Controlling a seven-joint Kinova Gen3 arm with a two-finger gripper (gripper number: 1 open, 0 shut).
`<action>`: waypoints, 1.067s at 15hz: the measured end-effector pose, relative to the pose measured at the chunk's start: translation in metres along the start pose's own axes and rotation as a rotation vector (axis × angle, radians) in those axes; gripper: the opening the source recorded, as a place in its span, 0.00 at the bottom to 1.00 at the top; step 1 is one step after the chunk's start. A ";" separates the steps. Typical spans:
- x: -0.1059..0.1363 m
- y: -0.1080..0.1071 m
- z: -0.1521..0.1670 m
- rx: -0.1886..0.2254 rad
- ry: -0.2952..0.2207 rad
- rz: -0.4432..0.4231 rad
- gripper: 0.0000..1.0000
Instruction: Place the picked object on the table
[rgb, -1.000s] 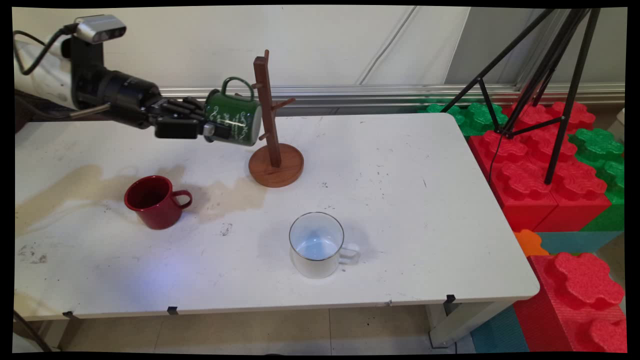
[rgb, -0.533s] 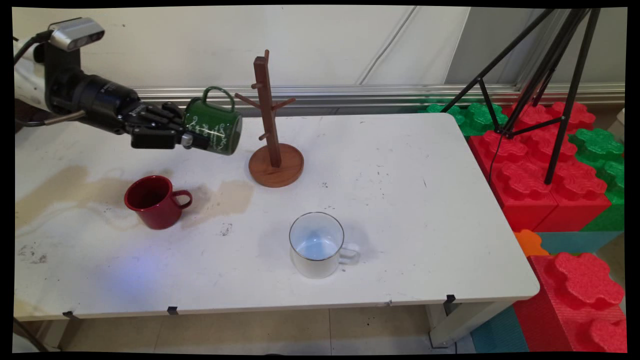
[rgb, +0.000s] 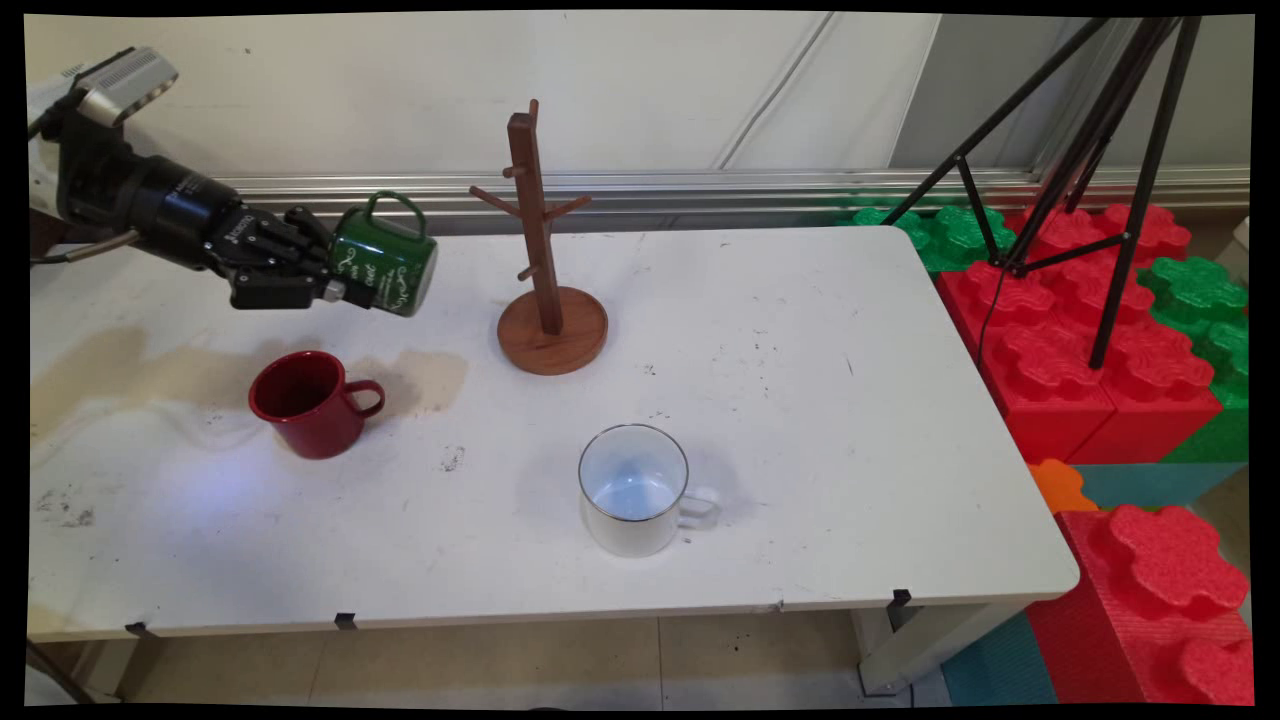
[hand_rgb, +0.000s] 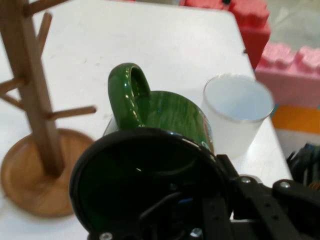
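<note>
The gripper (rgb: 350, 292) holds a green mug (rgb: 385, 264) up in the air, over the far left part of the white surface (rgb: 800, 420). The mug lies on its side, with its handle on top and its open end facing back toward the arm. The fingers (rgb: 300, 290) are clenched on the mug at its open end. From the hand view the mug's dark open mouth fills the space right in front of the black linkage, so just how the fingers pinch it is hard to see.

A wooden mug tree (rgb: 545, 260) stands near the far edge of the surface, a little to the right of the green mug and not touching it. A red mug (rgb: 308, 402) stands upright below the held mug, nearer the left edge. A white mug (rgb: 636, 490) stands upright toward the near edge, about in the middle.
</note>
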 end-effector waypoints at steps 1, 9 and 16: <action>-0.002 -0.002 -0.004 0.015 -0.021 0.016 0.00; -0.015 -0.022 -0.031 0.108 -0.181 0.123 0.00; -0.035 -0.038 -0.045 0.149 -0.327 0.194 0.00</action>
